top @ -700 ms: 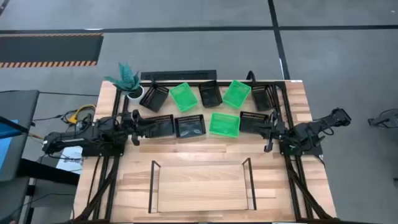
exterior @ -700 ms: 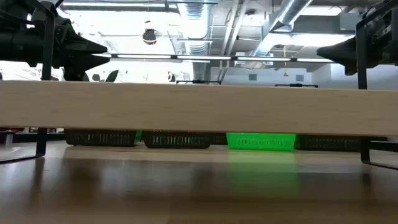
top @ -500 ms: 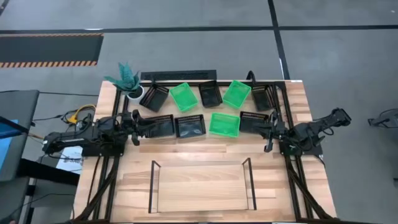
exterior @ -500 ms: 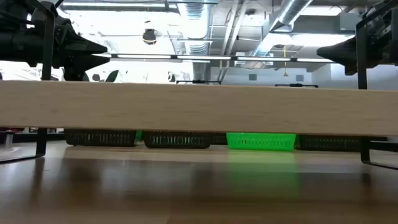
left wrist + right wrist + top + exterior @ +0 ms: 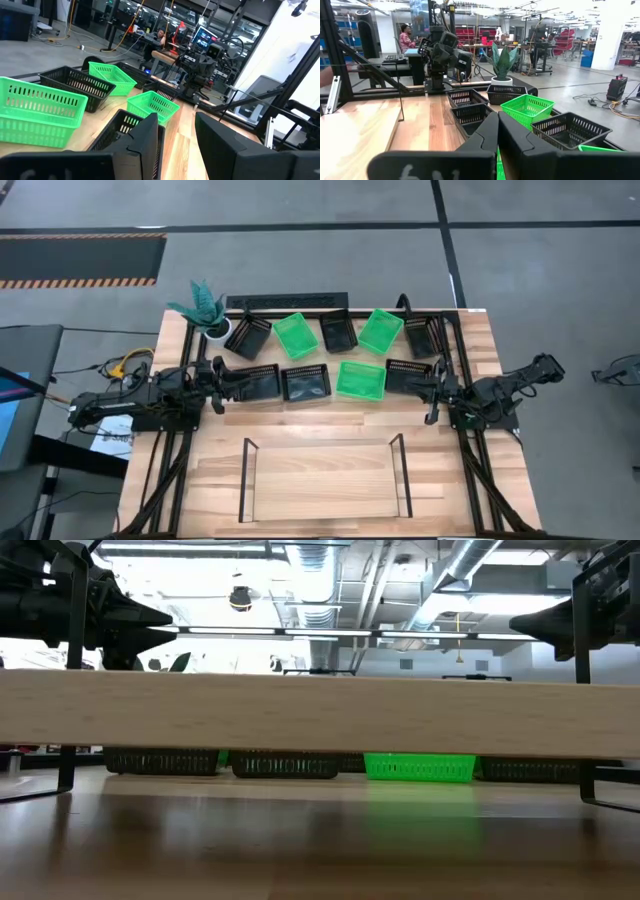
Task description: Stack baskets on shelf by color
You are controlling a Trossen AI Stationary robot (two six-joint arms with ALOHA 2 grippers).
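Observation:
Several black baskets and three green ones stand on the table in two rows beyond the shelf [image 5: 323, 480]. The far row has two green baskets [image 5: 295, 336] [image 5: 381, 330] among black ones [image 5: 338, 331]. The near row has a green basket [image 5: 361, 379] between black ones [image 5: 305, 383] [image 5: 408, 375]. My left gripper [image 5: 228, 380] [image 5: 176, 131] is open and hovers by the left end of the near row's leftmost black basket [image 5: 257, 382]. My right gripper [image 5: 424, 388] [image 5: 498, 122] is shut, hovering at that row's right end. The shelf's wooden board [image 5: 320, 715] holds nothing.
A white pot with a green plant [image 5: 207, 315] stands at the far left corner, and a long black bar [image 5: 287, 301] lies along the far edge. The shelf's wire frame ends [image 5: 246, 477] [image 5: 400, 472] rise at either side of the board. People sit in the room behind [image 5: 406, 36].

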